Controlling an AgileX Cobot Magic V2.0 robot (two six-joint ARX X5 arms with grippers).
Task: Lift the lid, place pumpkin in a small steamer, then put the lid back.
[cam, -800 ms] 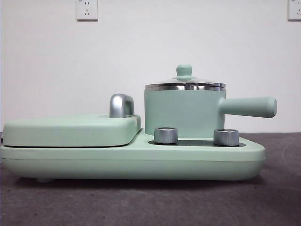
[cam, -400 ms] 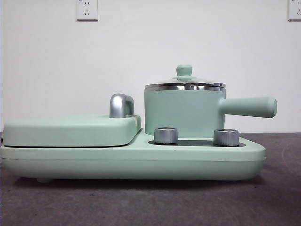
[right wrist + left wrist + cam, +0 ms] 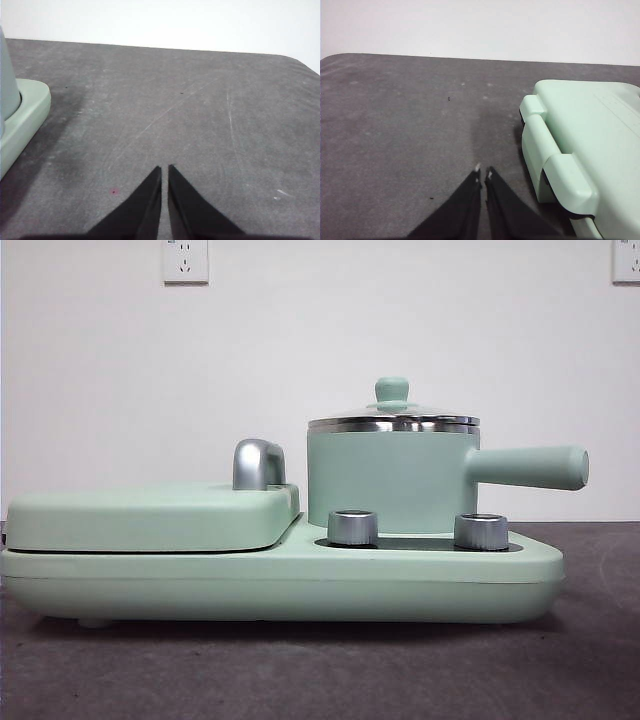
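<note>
The small steamer [image 3: 390, 480], a mint-green pot with a long side handle pointing right, stands on the right half of the base appliance. The lid [image 3: 393, 418], glass with a steel rim and a mint knob, sits on the pot. The pumpkin is out of view. My left gripper [image 3: 483, 173] is shut and empty over bare grey table beside the appliance's griddle end. My right gripper [image 3: 164, 169] is shut and empty over bare table on the other side, with the base's corner [image 3: 22, 117] at the edge of its view. Neither gripper shows in the front view.
The wide mint-green base appliance [image 3: 280, 585] fills the table's middle, with two silver knobs [image 3: 352, 527] in front of the pot. A flat griddle cover [image 3: 150, 515] with a steel handle [image 3: 258, 464] lies on its left half. Grey table surface [image 3: 200, 110] extends on both sides.
</note>
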